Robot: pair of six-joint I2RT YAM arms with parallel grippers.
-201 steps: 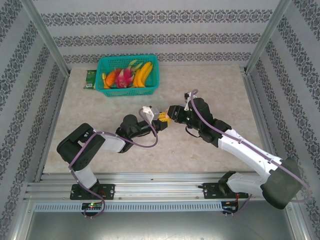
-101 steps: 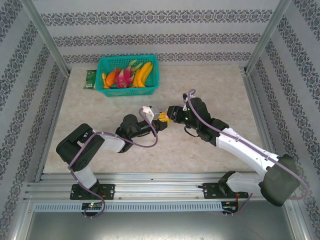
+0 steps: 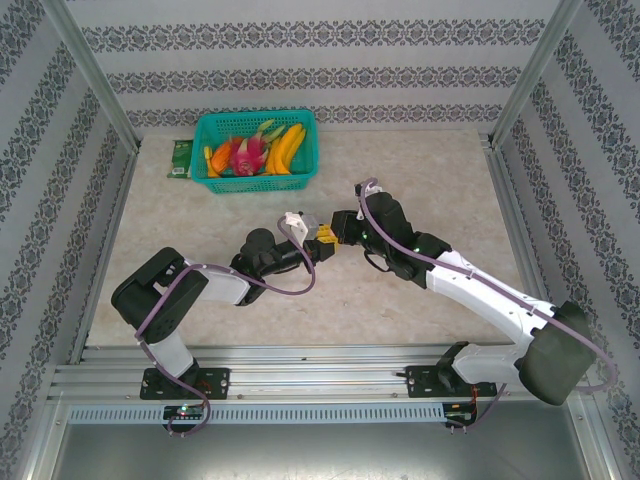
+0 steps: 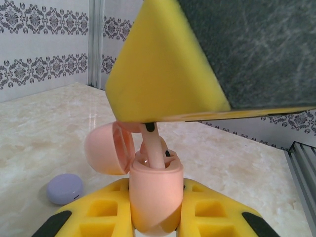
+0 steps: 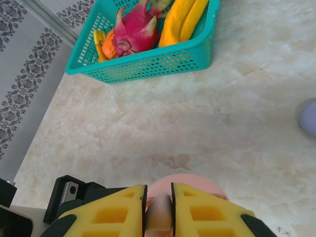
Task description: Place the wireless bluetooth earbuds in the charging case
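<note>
My left gripper (image 4: 155, 217) is shut on a pale pink charging case (image 4: 154, 195), held upright with its lid (image 4: 104, 150) hinged open to the left. A pink earbud (image 4: 154, 148) stands stem-down in the case's mouth. It is pinched from above by my right gripper (image 5: 159, 200), whose yellow finger (image 4: 168, 64) looms over the case. In the right wrist view the earbud (image 5: 159, 215) sits between the yellow pads, with the pink case (image 5: 197, 183) just beyond. In the top view the left gripper (image 3: 316, 239) and the right gripper (image 3: 336, 231) meet at mid-table.
A pale purple round case (image 4: 64, 188) lies on the marble table, left of the left gripper. A teal basket (image 3: 262, 182) of fruit stands at the back left, with a green packet (image 3: 181, 158) beside it. Patterned walls and metal posts enclose the table.
My right arm has shifted slightly left, toward the left gripper, and its jaws have narrowed. The left arm has stayed still with the case.
</note>
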